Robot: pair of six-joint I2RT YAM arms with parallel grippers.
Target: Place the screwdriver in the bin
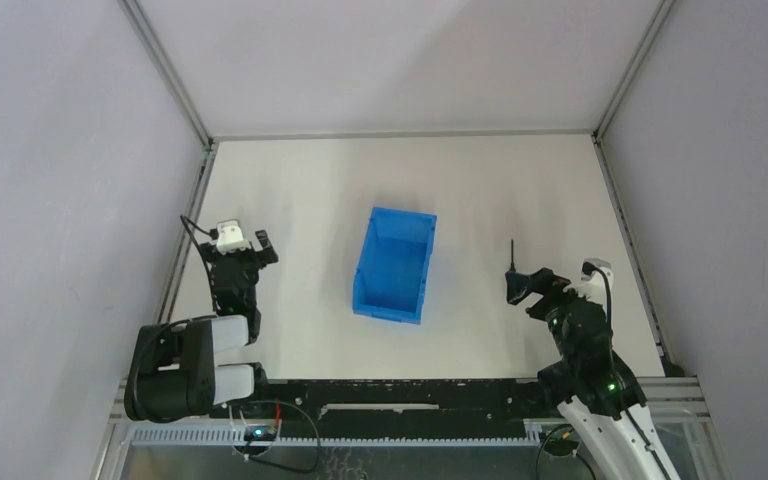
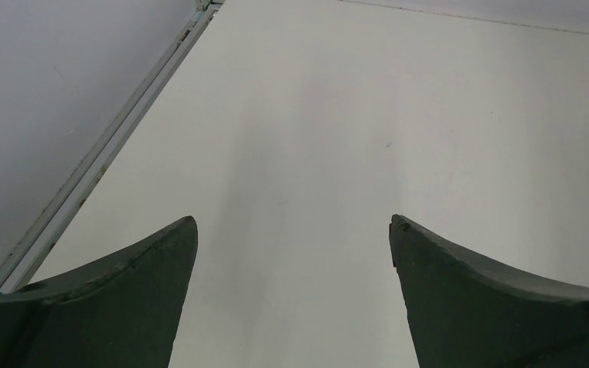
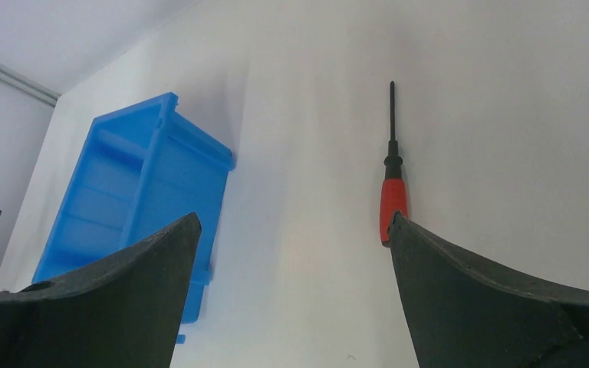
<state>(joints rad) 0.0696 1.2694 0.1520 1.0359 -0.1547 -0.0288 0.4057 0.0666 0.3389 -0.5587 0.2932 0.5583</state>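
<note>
- The white worktop carries everything, with grey walls on 3 sides.
- The bin is blue and open-topped. It sits near the middle of the worktop, between the 2 arms, with nothing inside it.
- The left claw hangs well to the left of the bin. In the left wrist view its 2 fingers stand wide apart over bare worktop, holding nothing.
- The right claw is to the right of the bin. Its fingers are spread as wide as they go, with nothing between them.
- The screwdriver lies flat on the worktop, outside the bin and to its right. Its thin black shaft points toward the far wall. Its red handle ends just beside the tip of the right-hand finger of the right claw; whether they touch cannot be told. From above, only the shaft shows past the claw.
</note>
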